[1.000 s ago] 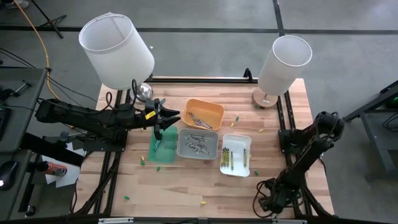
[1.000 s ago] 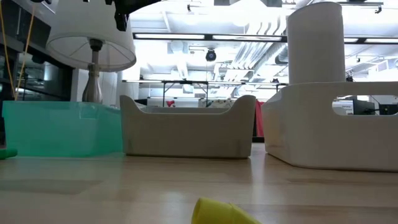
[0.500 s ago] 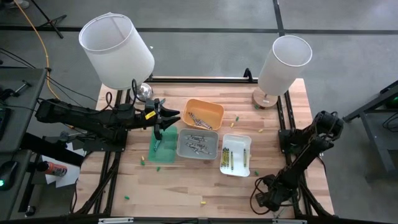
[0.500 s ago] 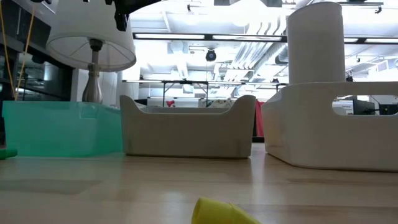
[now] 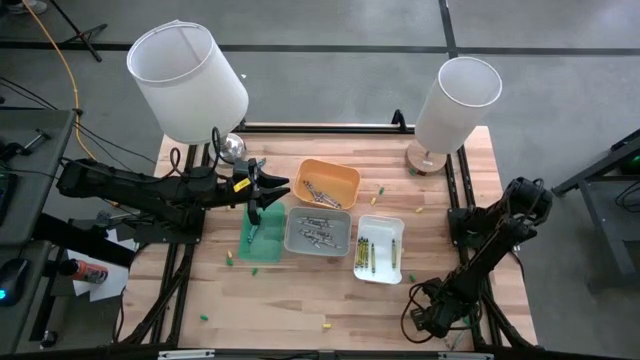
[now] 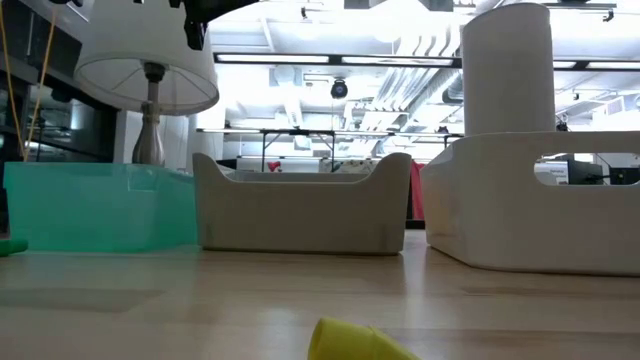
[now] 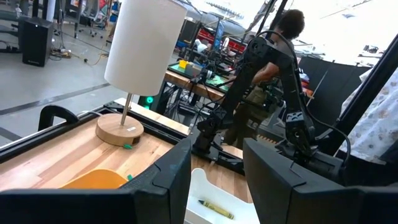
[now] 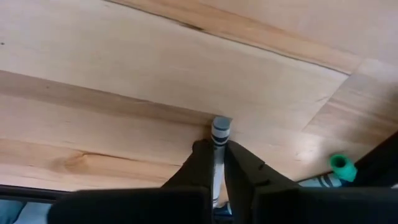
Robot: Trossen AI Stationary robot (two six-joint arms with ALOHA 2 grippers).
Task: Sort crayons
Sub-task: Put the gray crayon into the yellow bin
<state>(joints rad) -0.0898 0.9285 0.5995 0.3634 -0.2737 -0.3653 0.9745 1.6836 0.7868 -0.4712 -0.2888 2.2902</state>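
Right gripper (image 8: 214, 163) clamps a grey crayon (image 8: 219, 138) low over the worktop (image 8: 124, 74) (green crayon (image 8: 341, 164) nearby); left gripper (image 5: 262, 196), fingers apart, hangs above the green tray (image 5: 262, 244)

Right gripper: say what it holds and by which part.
The right gripper is shut on a grey crayon, pinched along its shaft, its tip poking out past the fingertips. The left gripper holds nothing.

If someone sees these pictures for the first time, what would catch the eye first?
Probably the two big white lamps: one lampshade over the table's far left corner, the other lamp at its far right. Next, the four trays mid-table, with the left gripper open above the green tray. The right gripper pinches a grey crayon.
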